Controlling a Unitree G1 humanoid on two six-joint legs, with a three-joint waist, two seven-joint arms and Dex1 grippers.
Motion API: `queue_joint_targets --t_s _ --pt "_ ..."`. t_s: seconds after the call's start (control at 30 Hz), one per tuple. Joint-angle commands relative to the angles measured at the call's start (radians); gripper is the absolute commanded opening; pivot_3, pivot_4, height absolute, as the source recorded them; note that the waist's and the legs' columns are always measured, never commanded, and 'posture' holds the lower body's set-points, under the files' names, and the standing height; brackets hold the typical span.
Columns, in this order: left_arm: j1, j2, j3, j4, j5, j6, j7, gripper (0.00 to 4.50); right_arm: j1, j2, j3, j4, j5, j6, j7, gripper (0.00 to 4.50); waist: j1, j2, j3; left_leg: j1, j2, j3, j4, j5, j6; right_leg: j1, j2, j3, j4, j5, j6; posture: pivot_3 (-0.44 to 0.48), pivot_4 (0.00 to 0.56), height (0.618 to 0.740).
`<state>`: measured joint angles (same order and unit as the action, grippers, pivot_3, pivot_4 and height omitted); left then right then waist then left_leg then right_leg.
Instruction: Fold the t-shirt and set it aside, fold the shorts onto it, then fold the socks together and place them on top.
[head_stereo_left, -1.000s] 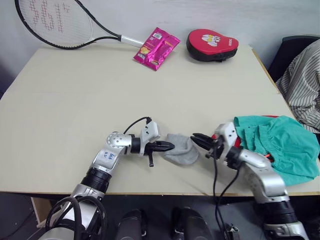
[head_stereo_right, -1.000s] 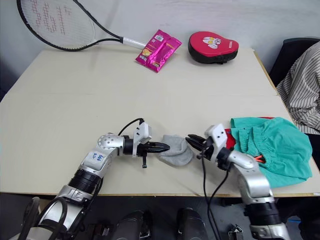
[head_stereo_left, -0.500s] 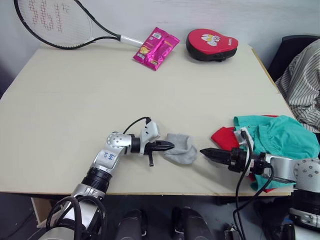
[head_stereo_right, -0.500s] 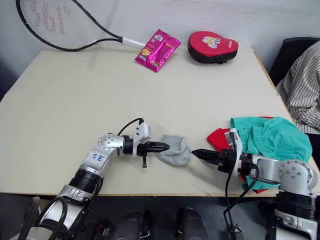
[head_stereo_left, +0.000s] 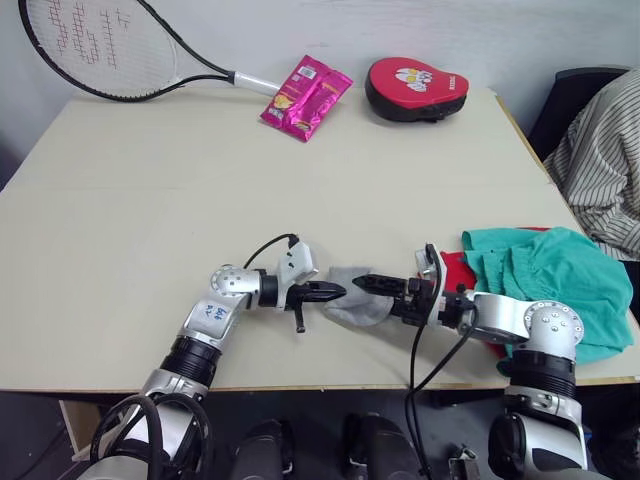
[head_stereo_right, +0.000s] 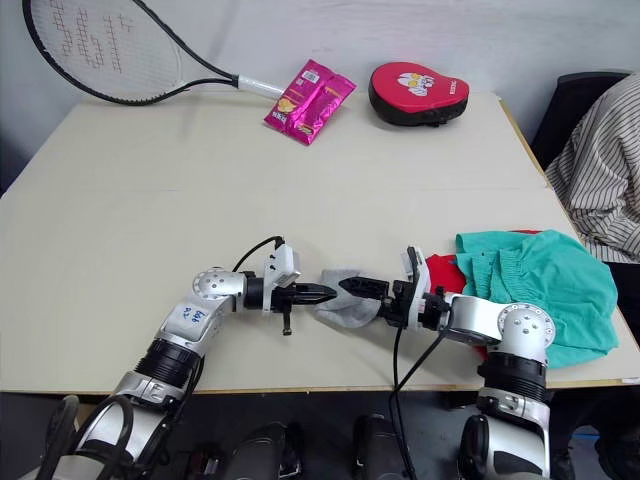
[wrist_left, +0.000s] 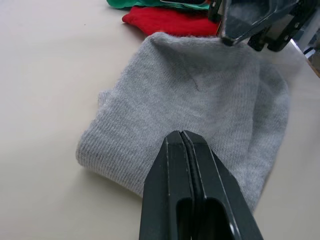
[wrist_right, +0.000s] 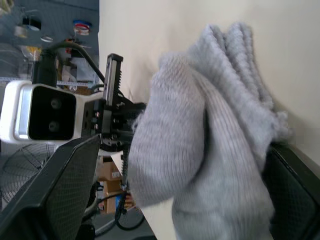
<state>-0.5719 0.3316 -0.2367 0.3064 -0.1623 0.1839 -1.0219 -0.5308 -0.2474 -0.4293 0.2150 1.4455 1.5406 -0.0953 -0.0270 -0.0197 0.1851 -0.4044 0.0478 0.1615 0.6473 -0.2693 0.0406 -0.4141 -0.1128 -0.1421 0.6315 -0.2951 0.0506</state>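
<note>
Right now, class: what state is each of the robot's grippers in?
Left gripper: shut on the small light grey cloth socks.
Right gripper: open, jaws either side of the socks.

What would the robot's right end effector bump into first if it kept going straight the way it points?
Probably the socks: the right end effector is open around them already. Beyond sits the left end effector.
</note>
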Motion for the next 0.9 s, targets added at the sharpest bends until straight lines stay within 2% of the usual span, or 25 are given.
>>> queue_joint_targets --t_s 0.03,0.07,0.27,0.4,0.43,0.5,0.57,0.73,0.9 --pt "0.014 0.009 -0.013 -0.008 0.014 -0.001 -0.009 0.00 0.004 0.025 0.021 0.010 0.000 -0.022 -0.043 4.01 -0.001 0.000 0.000 0.000 0.000 0.000 0.000 0.000 0.000 0.000 0.000 0.000 0.000 0.000 0.000 0.000 0.150 0.740" --pt "0.013 0.010 -0.010 -0.005 0.013 0.000 -0.009 0.00 0.008 0.031 0.022 0.009 -0.003 -0.031 -0.055 3.79 -0.001 0.000 0.000 0.000 0.000 0.000 0.000 0.000 0.000 0.000 0.000 0.000 0.000 0.000 0.000 0.000 0.150 0.740" --pt "0.006 0.014 0.003 0.006 0.010 0.000 -0.012 0.00 0.042 0.045 0.031 -0.022 0.056 -0.041 -0.087 1.60 -0.001 0.000 0.000 0.000 0.000 0.000 -0.001 0.000 0.000 0.000 0.000 0.000 -0.001 0.000 0.000 0.000 0.150 0.740" --pt "0.003 0.007 0.017 0.011 -0.001 -0.004 -0.016 0.00 0.085 0.030 0.034 -0.066 0.152 -0.075 -0.130 0.37 -0.001 0.000 0.000 0.000 0.000 0.000 -0.001 0.000 0.000 0.000 0.000 0.000 -0.002 0.000 0.000 0.000 0.150 0.740" --pt "-0.001 -0.007 0.049 0.007 -0.035 0.017 -0.006 0.00 0.107 0.018 0.034 -0.092 0.227 -0.107 -0.158 0.23 -0.001 0.000 0.000 0.000 0.000 0.000 -0.001 0.000 0.000 0.000 0.000 0.000 -0.002 0.000 0.000 0.000 0.150 0.740" --pt "-0.002 -0.023 0.107 -0.027 -0.117 0.013 -0.035 0.40 0.165 -0.013 0.043 -0.171 0.418 -0.213 -0.240 0.23 0.003 0.001 0.001 -0.002 0.000 -0.001 -0.002 0.000 0.000 0.000 0.000 -0.001 -0.003 0.000 0.000 0.000 0.150 0.740" --pt "-0.001 -0.028 0.148 -0.071 -0.170 -0.020 -0.056 0.87 0.222 -0.013 -0.001 -0.286 0.514 -0.320 -0.260 0.23 0.002 0.002 0.001 -0.004 0.000 -0.001 -0.002 0.000 0.000 -0.002 0.000 -0.001 -0.004 0.000 0.001 0.000 0.150 0.740" --pt "0.008 -0.013 0.191 -0.216 -0.273 0.048 -0.081 2.45 0.337 -0.030 -0.186 -0.508 0.527 -0.515 -0.226 0.23 0.002 0.002 0.002 -0.006 -0.001 0.000 -0.002 -0.001 0.001 -0.003 0.001 0.000 -0.006 0.001 0.004 0.000 0.150 0.740" --pt "0.025 0.014 0.211 -0.350 -0.372 0.128 -0.103 4.01 0.398 -0.125 -0.390 -0.479 0.527 -0.642 -0.244 0.23 0.003 0.003 0.002 -0.005 -0.001 0.002 -0.001 -0.001 0.002 -0.002 0.002 0.003 -0.007 0.002 0.006 0.000 0.150 0.740"
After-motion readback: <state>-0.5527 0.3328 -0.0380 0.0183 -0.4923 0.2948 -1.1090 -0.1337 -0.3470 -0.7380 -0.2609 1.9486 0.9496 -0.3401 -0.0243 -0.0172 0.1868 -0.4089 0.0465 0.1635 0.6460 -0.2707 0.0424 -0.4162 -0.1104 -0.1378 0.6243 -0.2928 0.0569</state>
